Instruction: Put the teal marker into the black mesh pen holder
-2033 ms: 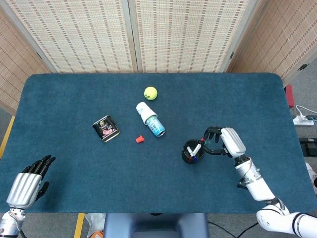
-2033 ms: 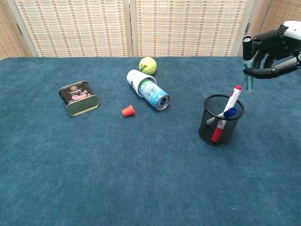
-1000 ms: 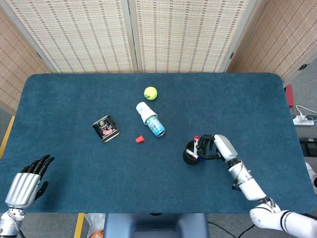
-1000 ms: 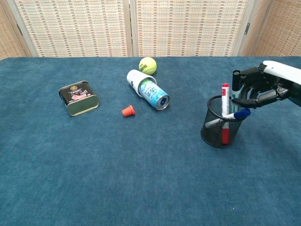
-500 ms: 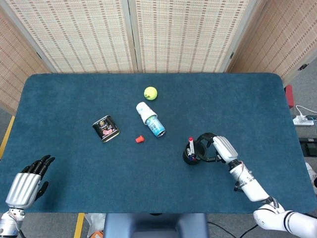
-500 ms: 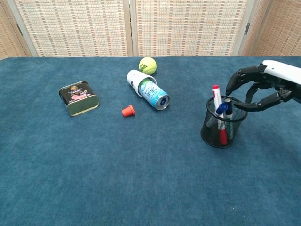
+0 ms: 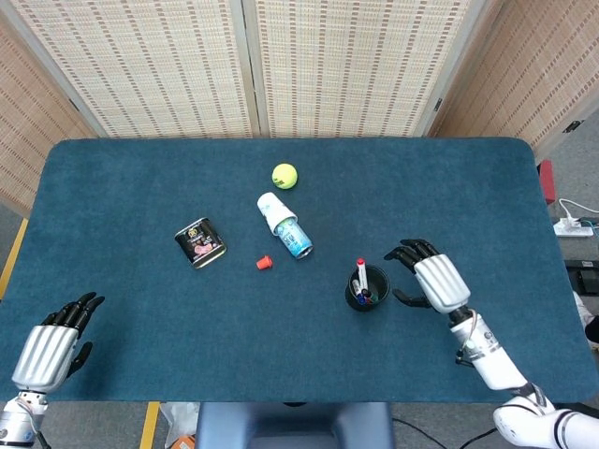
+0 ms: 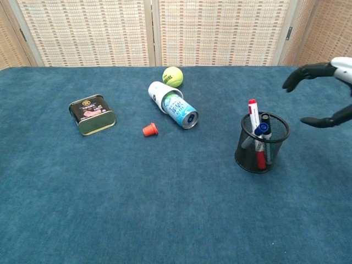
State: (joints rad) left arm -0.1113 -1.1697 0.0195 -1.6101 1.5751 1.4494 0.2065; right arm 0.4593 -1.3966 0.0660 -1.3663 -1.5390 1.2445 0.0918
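The black mesh pen holder (image 7: 366, 287) (image 8: 260, 143) stands right of the table's middle. Several markers stand in it: a red-capped one (image 8: 253, 109), a blue-capped one (image 8: 261, 130) and a dark-capped one (image 8: 266, 118) that I take for the teal marker; its body is hidden behind the mesh. My right hand (image 7: 432, 279) (image 8: 324, 93) hangs just right of the holder, fingers spread, holding nothing. My left hand (image 7: 49, 346) rests at the near left corner, open and empty.
A yellow tennis ball (image 7: 284, 175) lies at the back. A toppled white cup and a blue can (image 7: 285, 225) lie in front of it, with a small red cap (image 7: 264, 263) nearby. A dark tin (image 7: 199, 242) sits to the left.
My right hand lowered the teal marker into the holder, let go of it and drew away to the right and up. The left hand stayed still.
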